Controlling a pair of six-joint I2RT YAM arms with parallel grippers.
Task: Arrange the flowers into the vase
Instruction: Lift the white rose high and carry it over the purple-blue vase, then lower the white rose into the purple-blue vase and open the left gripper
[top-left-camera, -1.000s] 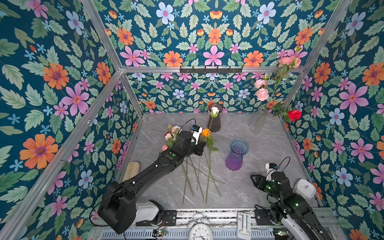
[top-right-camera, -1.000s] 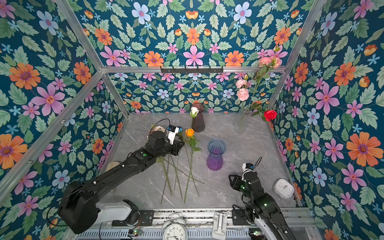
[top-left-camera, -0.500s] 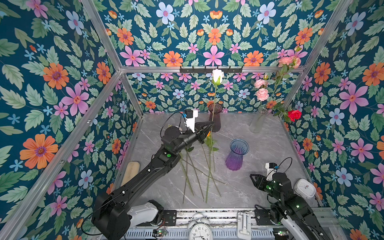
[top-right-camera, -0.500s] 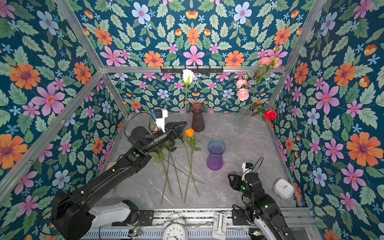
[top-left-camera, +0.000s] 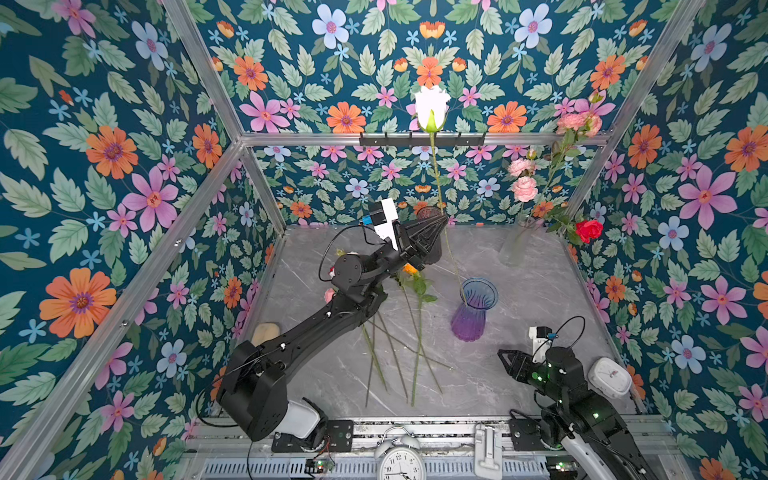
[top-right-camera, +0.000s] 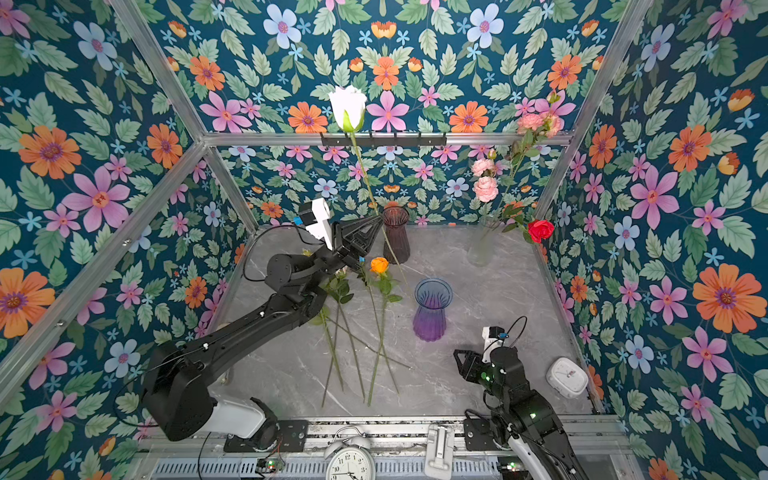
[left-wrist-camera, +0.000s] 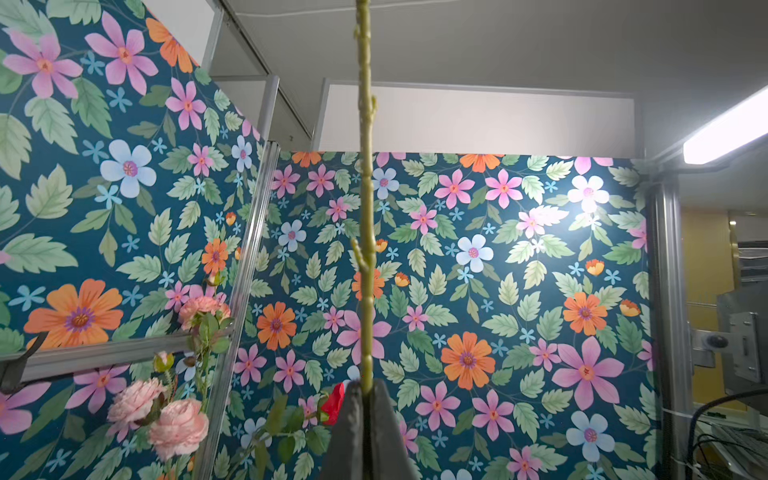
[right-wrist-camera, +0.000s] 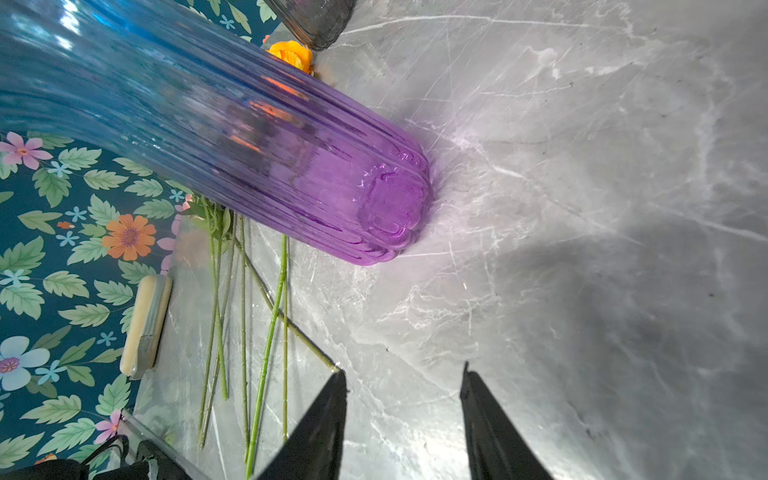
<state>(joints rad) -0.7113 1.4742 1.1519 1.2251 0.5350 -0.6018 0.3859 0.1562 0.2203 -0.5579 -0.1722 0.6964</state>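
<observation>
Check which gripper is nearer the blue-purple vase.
Right. The right gripper sits low, open, just in front of the vase; the left gripper is raised behind it, shut on the white rose.

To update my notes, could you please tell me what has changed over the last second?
The left gripper, shut on the white rose, lifted it from low over the table to upright, bloom high. The right gripper, the purple vase and the other flowers stayed put.

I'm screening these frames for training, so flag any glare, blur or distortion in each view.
Left wrist view: a ceiling lamp flares at the edge and washes out a patch of wallpaper; the stem is sharp. Right wrist view: the purple vase looks stretched and soft up close, tinting the marble. Both top views: even light, white rose blown out.
</observation>
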